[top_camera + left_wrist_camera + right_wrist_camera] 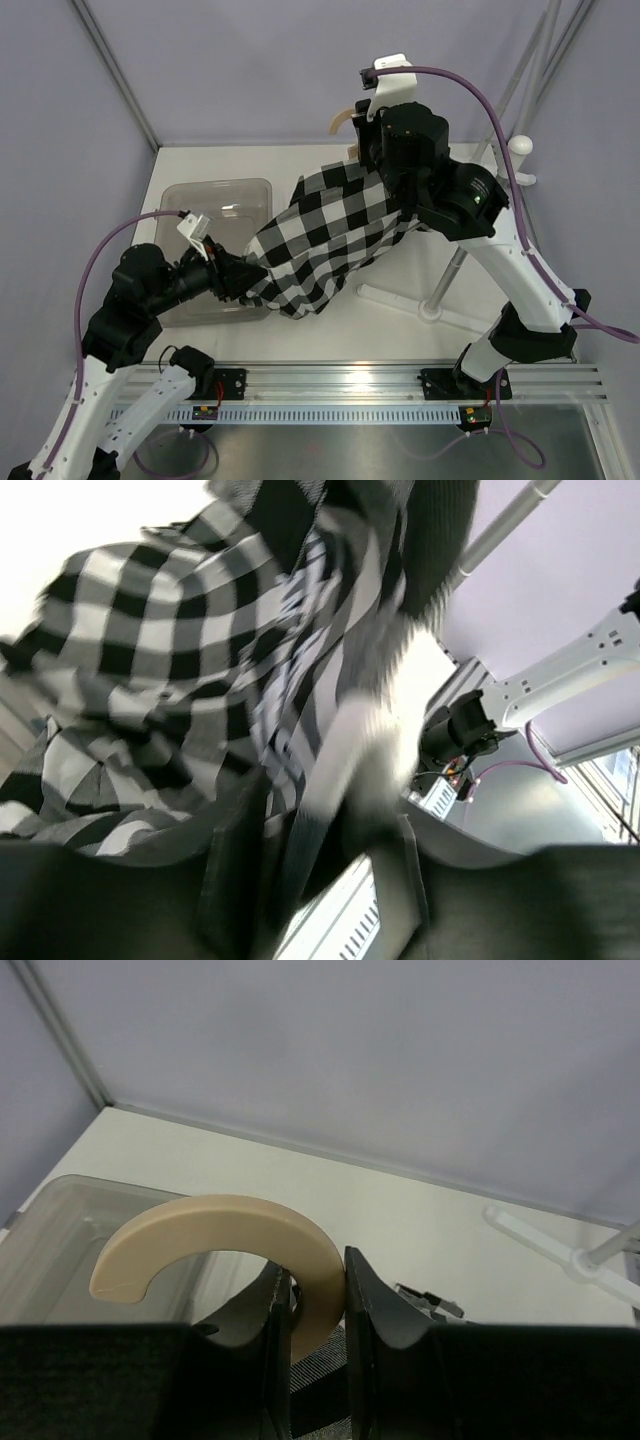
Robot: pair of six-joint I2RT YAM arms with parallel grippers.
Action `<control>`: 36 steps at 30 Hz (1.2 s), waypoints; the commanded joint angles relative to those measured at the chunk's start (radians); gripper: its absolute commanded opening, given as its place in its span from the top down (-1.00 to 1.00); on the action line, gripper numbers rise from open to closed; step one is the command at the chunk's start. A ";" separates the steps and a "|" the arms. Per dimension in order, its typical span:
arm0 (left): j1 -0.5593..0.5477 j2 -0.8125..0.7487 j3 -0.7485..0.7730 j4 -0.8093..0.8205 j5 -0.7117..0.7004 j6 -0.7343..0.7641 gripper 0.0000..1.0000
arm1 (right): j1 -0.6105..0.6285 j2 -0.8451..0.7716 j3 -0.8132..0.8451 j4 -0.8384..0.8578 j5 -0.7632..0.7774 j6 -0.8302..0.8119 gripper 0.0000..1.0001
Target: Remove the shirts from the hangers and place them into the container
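Note:
The black-and-white checked shirt [320, 240] hangs slantwise from the beige hanger [340, 122], its lower end over the clear container [215, 186]. My right gripper [366, 142] is up at the back and shut on the hanger's hook [230, 1222]; in the right wrist view that gripper [318, 1305] has both fingers pressed on the curved hook. At the shirt's lower left edge sits my left gripper [243, 278]. Seen from the left wrist, this gripper [320, 875] is closing, with a fold of the shirt [150, 650] between the fingers [235, 865].
A grey stand pole [455, 265] with a white knob [522, 148] rises at the right, its white base [400, 300] on the table below the shirt. The tub [60, 1240] lies at the left. Grey walls close the back and sides.

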 commanded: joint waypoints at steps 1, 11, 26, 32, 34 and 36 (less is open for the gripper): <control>0.001 -0.031 0.036 -0.062 -0.078 0.043 0.26 | -0.009 -0.033 -0.025 0.094 0.165 -0.111 1.00; 0.001 -0.060 0.189 -0.054 -0.176 0.049 1.00 | -0.030 -0.018 -0.108 0.193 0.370 -0.206 1.00; 0.001 -0.135 -0.001 0.023 -0.118 0.015 0.19 | -0.070 0.004 0.039 0.157 0.282 -0.164 1.00; 0.001 -0.040 0.037 0.055 -0.098 0.140 -0.57 | -0.070 -0.056 0.010 0.077 0.149 -0.102 1.00; 0.001 -0.023 0.056 0.064 -0.080 0.190 -0.66 | -0.068 -0.073 0.016 0.031 0.103 -0.062 1.00; 0.001 -0.029 0.047 0.102 -0.095 0.218 -0.97 | -0.070 -0.100 -0.011 0.029 0.060 -0.039 1.00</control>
